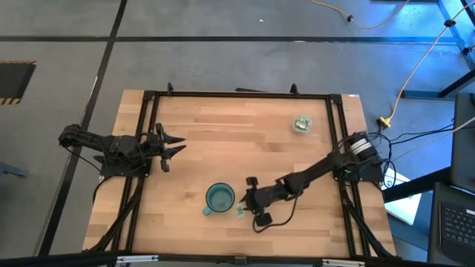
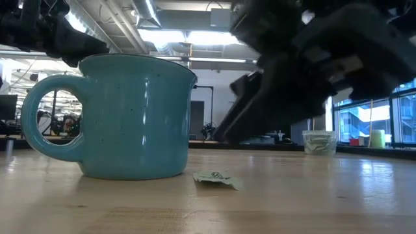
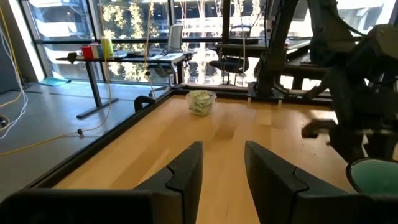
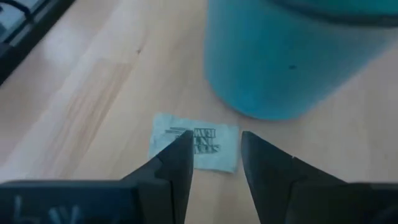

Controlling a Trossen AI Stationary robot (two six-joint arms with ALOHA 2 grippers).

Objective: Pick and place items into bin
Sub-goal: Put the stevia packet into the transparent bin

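A light green packet (image 4: 196, 142) lies flat on the wooden table just right of the teal mug (image 1: 220, 198); the low view shows the packet (image 2: 218, 179) beside the mug's base. My right gripper (image 4: 214, 155) hovers open just above the packet, slanting down, and touches nothing; in the high view my right gripper (image 1: 246, 200) stands next to the mug. The bin (image 1: 301, 124), a small translucent cup with packets inside, stands at the far right of the table. My left gripper (image 1: 178, 146) waits open and level at the table's left side.
The teal mug (image 2: 130, 117) stands close to the packet on its left, its handle toward the near left. A black frame rail (image 1: 237, 94) borders the table. Bare wood lies between the mug and the bin (image 3: 201, 101).
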